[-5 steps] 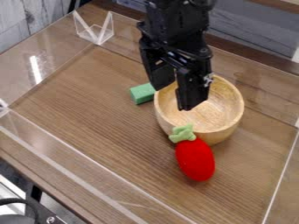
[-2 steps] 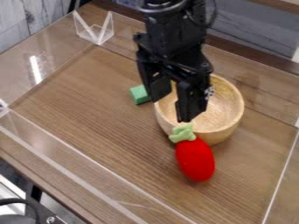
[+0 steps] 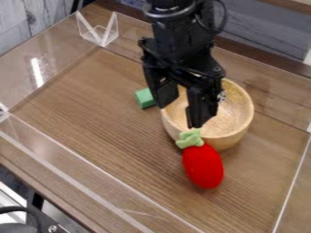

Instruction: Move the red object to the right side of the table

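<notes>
The red object (image 3: 205, 167), a small rounded toy fruit with a green leafy stem (image 3: 190, 139), lies on the table (image 3: 97, 109) just in front of a wooden bowl (image 3: 231, 114). My black gripper (image 3: 177, 111) hangs above the bowl's left rim, behind and above the fruit, pointing steeply down. Its two fingers stand apart with nothing between them. It does not touch the fruit.
A flat green block (image 3: 145, 97) lies left of the bowl, partly hidden by my gripper. Low clear acrylic walls (image 3: 36, 136) border the tabletop; a clear stand (image 3: 97, 29) sits at the back left. Bare wood stretches left and front.
My gripper has moved down a little. The fruit, bowl and block have not moved.
</notes>
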Action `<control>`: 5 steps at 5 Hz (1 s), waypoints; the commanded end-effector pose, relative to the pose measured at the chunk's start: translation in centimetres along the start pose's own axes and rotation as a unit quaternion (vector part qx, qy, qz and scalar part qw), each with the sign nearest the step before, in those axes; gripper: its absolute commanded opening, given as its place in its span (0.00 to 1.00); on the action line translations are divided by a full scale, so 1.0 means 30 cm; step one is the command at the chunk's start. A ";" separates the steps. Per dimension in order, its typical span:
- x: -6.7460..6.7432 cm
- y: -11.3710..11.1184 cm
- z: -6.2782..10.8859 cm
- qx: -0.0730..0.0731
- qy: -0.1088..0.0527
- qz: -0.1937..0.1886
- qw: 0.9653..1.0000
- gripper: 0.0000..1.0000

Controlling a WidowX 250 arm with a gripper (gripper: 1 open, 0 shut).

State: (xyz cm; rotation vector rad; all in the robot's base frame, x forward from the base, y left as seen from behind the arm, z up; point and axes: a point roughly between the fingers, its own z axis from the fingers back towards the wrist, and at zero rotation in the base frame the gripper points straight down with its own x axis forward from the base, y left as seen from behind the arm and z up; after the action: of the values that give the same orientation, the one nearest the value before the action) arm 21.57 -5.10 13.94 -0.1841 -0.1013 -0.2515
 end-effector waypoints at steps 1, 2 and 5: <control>0.011 -0.021 0.008 0.002 -0.014 -0.010 1.000 1.00; -0.001 -0.036 -0.013 0.001 -0.010 -0.019 1.000 1.00; 0.000 -0.067 0.030 -0.002 -0.029 0.014 0.999 1.00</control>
State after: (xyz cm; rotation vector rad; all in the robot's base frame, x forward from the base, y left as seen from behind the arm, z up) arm 20.46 -6.66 13.91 -0.1935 -0.1103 -0.2130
